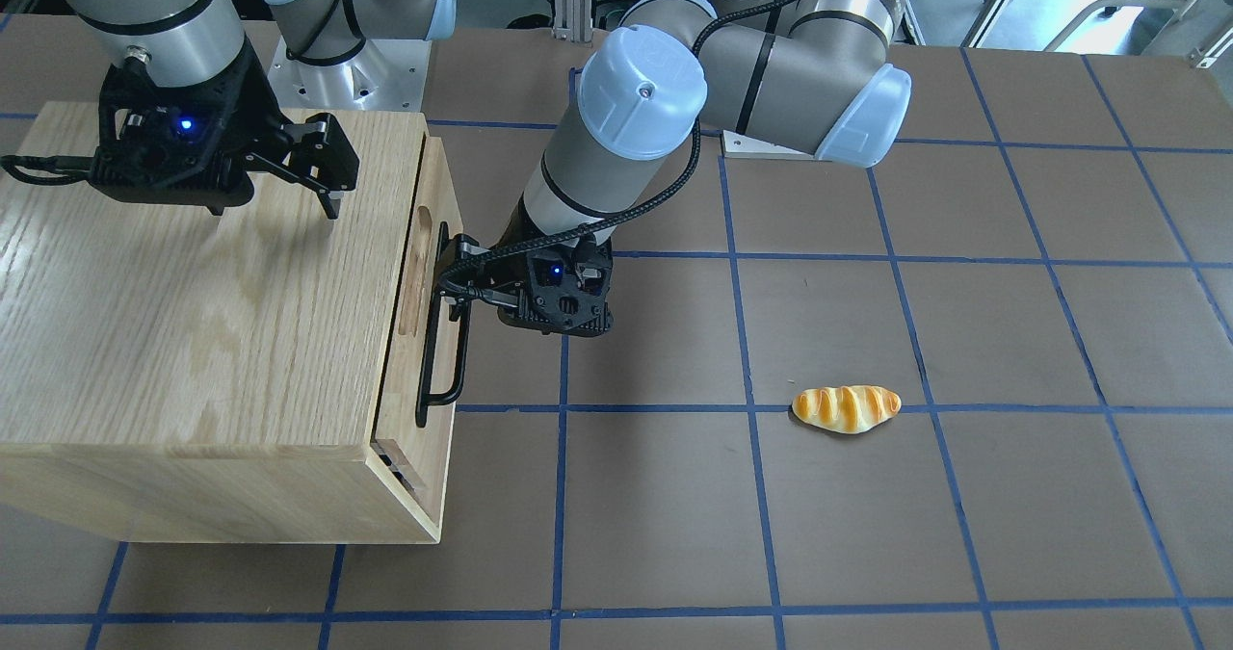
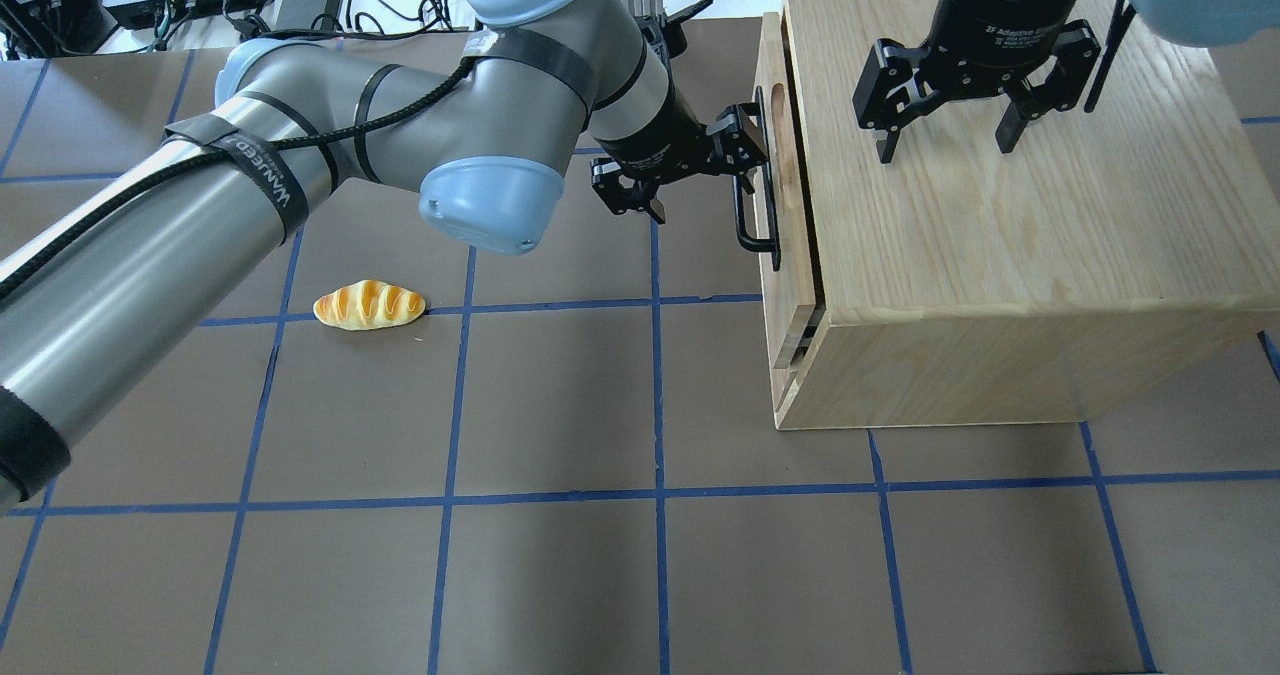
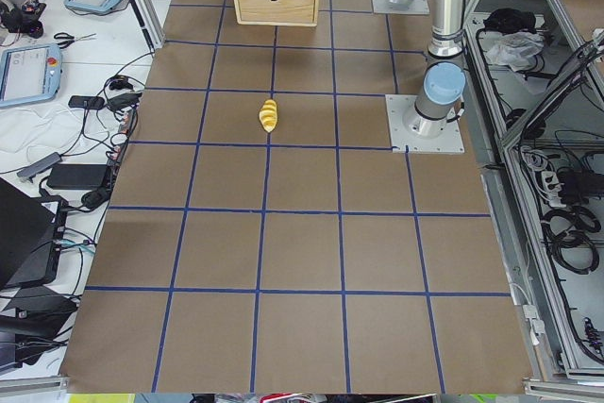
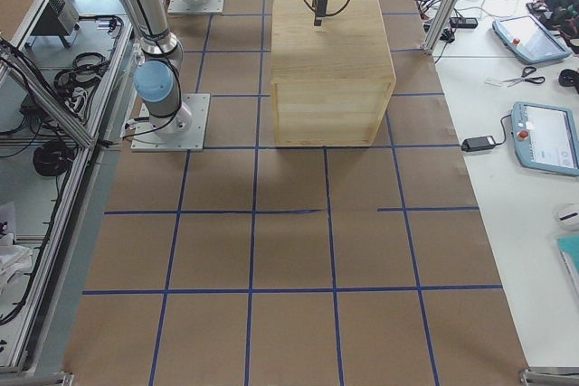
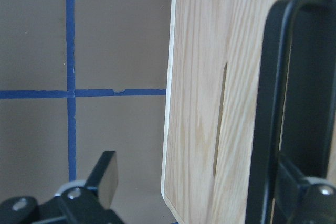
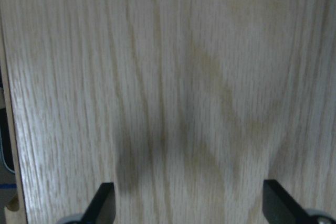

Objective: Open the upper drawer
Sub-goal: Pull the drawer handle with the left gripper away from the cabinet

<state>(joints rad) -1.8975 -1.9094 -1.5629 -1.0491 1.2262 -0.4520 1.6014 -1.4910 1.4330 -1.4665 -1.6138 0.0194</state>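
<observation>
The oak cabinet stands on the table. Its upper drawer is out by a narrow gap; the front panel shows a notched top edge and a long black bar handle. My left gripper is open at the handle. One finger sits between the bar and the panel, the other out in front. In the left wrist view the handle stands close to the right finger. My right gripper hovers open and empty over the cabinet top.
A bread roll lies on the brown, blue-taped table, well away from the cabinet; it also shows in the front-facing view. My left arm's wrist hangs over the table between the roll and the drawer.
</observation>
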